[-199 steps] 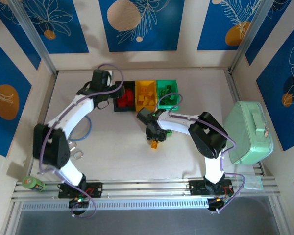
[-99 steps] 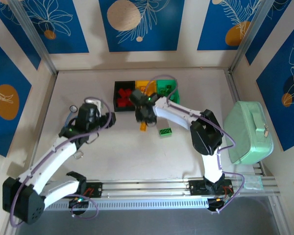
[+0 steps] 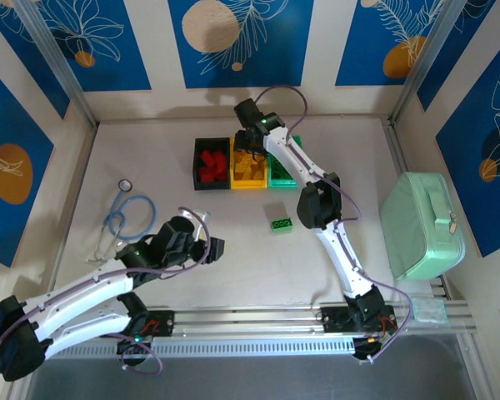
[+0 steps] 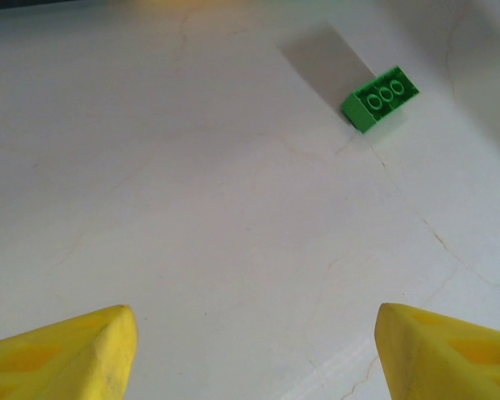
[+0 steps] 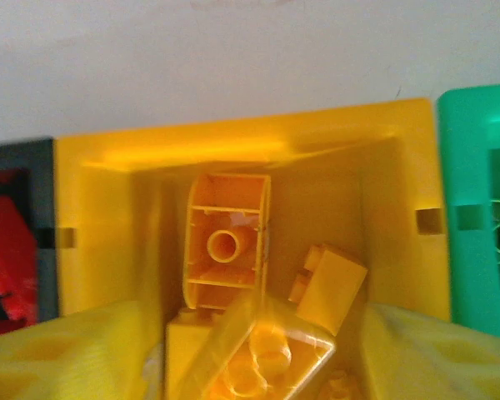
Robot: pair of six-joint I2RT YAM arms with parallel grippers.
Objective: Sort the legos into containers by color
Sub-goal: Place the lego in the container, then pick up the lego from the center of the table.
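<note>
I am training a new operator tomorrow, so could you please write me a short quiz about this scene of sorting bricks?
1. True or false: one green brick lies loose on the table.
2. The right end effector hangs above which bin? A black, B yellow, C green.
3. Fill in: the bricks in the black bin are ____.
Key: 1 true; 2 B, the yellow bin; 3 red.
</note>
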